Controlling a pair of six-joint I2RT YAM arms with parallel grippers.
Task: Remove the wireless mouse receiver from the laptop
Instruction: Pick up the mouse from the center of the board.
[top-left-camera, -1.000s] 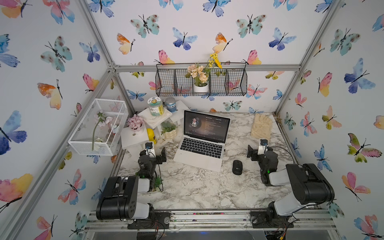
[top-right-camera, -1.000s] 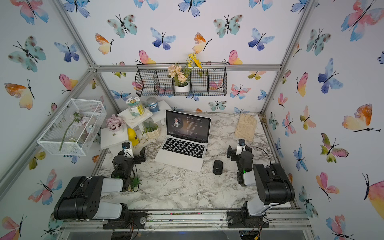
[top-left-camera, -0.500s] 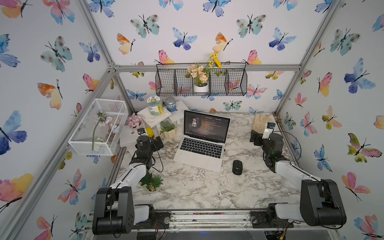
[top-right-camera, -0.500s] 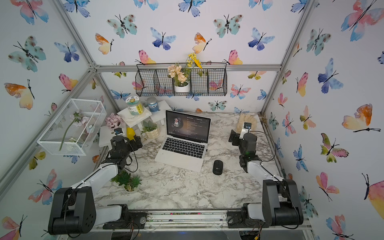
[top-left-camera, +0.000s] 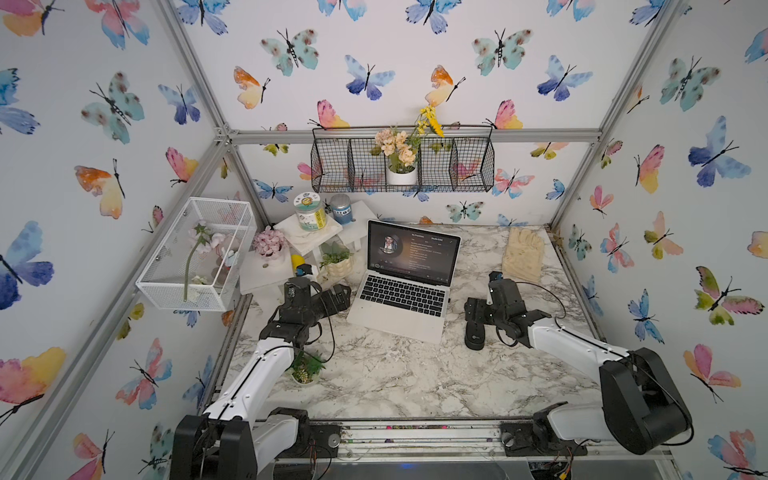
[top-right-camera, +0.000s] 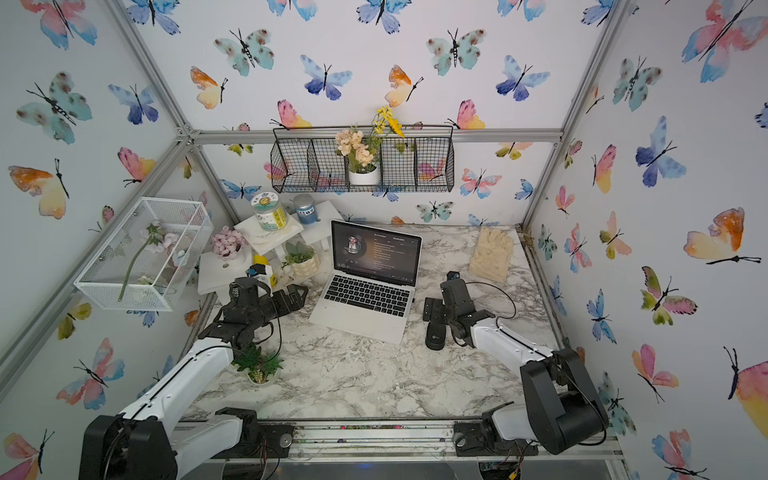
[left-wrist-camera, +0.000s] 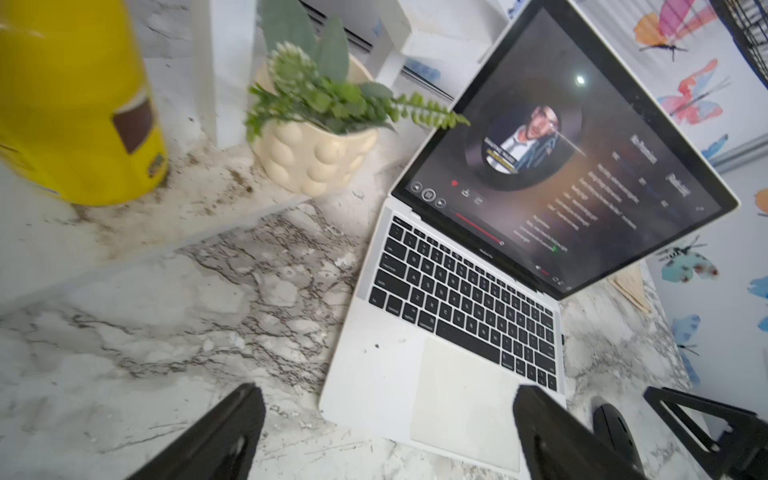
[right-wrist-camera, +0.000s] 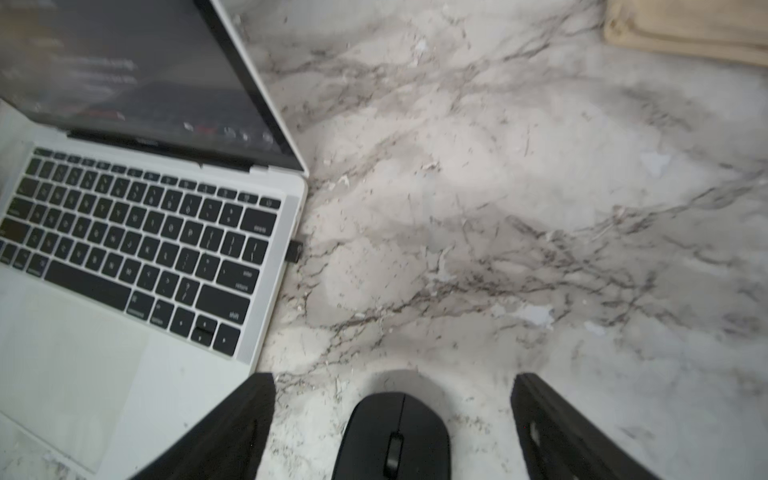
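You see the left gripper (left-wrist-camera: 386, 390) spread wide and empty just beside the left edge of the laptop (top-left-camera: 399, 307), which stands open, screen lit. The wireless mouse receiver (right-wrist-camera: 294, 251) sticks out of its right edge, level with the keyboard. Further right, the right gripper (right-wrist-camera: 392, 378) hangs spread and empty above the mouse (right-wrist-camera: 395, 436)
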